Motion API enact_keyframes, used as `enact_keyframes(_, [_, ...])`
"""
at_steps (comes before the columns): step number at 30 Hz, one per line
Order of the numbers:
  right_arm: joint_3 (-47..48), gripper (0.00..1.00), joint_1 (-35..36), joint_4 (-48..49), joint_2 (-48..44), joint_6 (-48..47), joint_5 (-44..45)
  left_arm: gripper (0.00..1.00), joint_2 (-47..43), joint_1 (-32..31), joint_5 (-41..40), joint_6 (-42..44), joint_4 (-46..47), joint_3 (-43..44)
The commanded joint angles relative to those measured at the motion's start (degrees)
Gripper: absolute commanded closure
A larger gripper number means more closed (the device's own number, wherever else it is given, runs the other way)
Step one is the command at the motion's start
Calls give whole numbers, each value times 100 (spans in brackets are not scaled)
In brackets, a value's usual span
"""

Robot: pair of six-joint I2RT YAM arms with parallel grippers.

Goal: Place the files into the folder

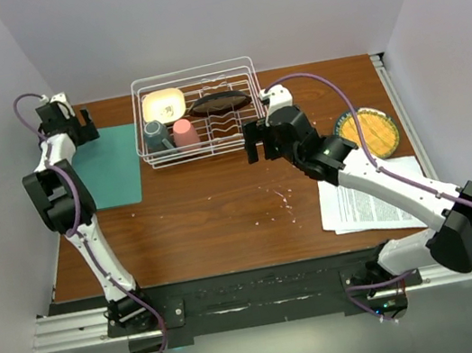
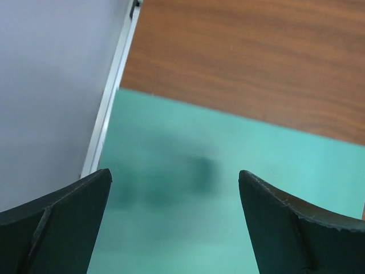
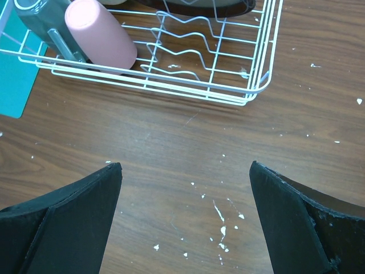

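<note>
The teal-green folder lies flat and closed at the table's far left; it fills the lower part of the left wrist view. My left gripper hovers open and empty over the folder's far edge. The files, white printed sheets, lie at the right near edge, partly under my right arm. My right gripper is open and empty over bare table in front of the dish rack, far from the files.
A white wire dish rack at the back middle holds a pale plate, a grey mug, a pink cup and a dark dish. A yellow-orange plate sits right of it. White specks dot the wood. Walls stand left and right.
</note>
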Motion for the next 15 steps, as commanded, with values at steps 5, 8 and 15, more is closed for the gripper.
enact_keyframes(5, [-97, 1, 43, 242, -151, -55, 82, 0, -839, 62, -626, -136, 838, -817])
enact_keyframes(8, [-203, 1, 34, 268, -239, -11, 64, 0, -821, 53, -1065, -162, 864, -843])
enact_keyframes(15, [-387, 1, 52, 251, -372, 68, 73, 0, -550, 97, -1716, -346, 540, -563])
